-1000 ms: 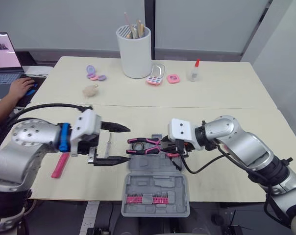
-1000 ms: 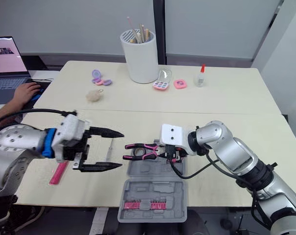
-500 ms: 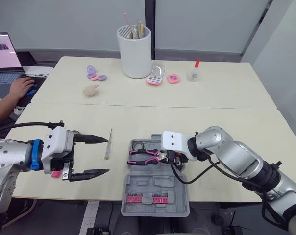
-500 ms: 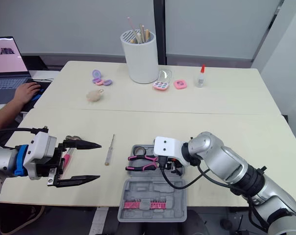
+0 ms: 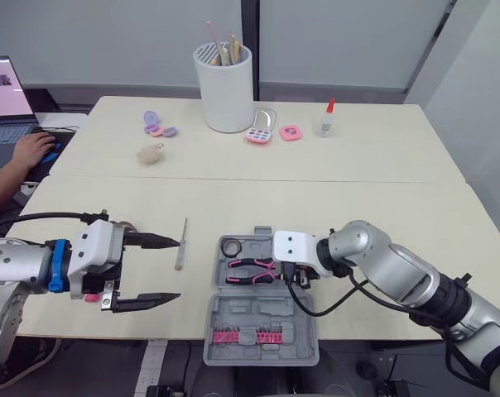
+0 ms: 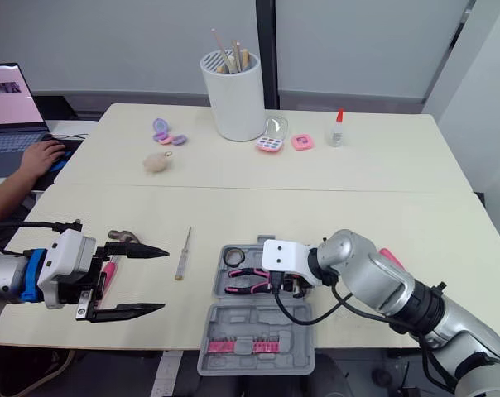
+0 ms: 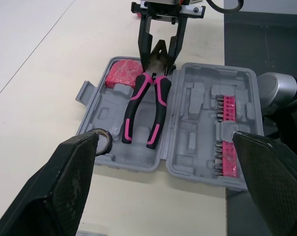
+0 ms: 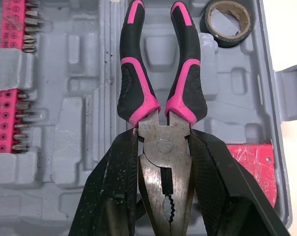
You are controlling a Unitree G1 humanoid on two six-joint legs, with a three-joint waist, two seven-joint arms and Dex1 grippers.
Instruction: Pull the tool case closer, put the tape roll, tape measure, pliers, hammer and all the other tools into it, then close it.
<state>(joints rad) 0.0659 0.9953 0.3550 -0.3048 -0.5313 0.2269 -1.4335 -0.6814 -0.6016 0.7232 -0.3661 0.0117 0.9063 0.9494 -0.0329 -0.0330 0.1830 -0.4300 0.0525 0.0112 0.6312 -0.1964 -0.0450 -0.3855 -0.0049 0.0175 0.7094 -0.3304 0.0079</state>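
Two fingers of the right gripper (image 7: pixel 158 64) are clamped on the bare steel head of the pliers (image 5: pixel 248 271), one on each side of the pivot. The pliers lie low in the tray half of the tool case (image 5: pixel 258 310). Whether they are fully seated in the recess cannot be told. Their long axis runs across the case. The handles point toward the robot's left and the head points toward the right gripper.

The release therefore calls for the fingers to part and withdraw to the robot's right, along that axis, so that the handles are not dragged out.

The tool case is grey moulded plastic with shaped pockets. It lies open and flat at the near edge of the surface (image 5: pixel 358 190). The lid half, nearest the robot, carries a pink strip of bits (image 5: pixel 246 337). The tray holds:
- the tape roll (image 8: pixel 206 22), a dark ring in the corner beyond the handle ends;
- a pink block (image 7: pixel 123 73) beside the pliers head, probably the tape measure.

The pliers handles are black rubber with pink bands, curved and smooth. The jaws are serrated.

The left gripper (image 6: pixel 165 279) hovers with its fingers spread wide and holds nothing. A thin screwdriver (image 6: pixel 184 252) lies on the surface between it and the case, with its long axis pointing away from the robot. The hammer (image 6: pixel 122 237) lies just beside the left gripper, with a steel head and a pink handle. The left arm is nearer to both tools.
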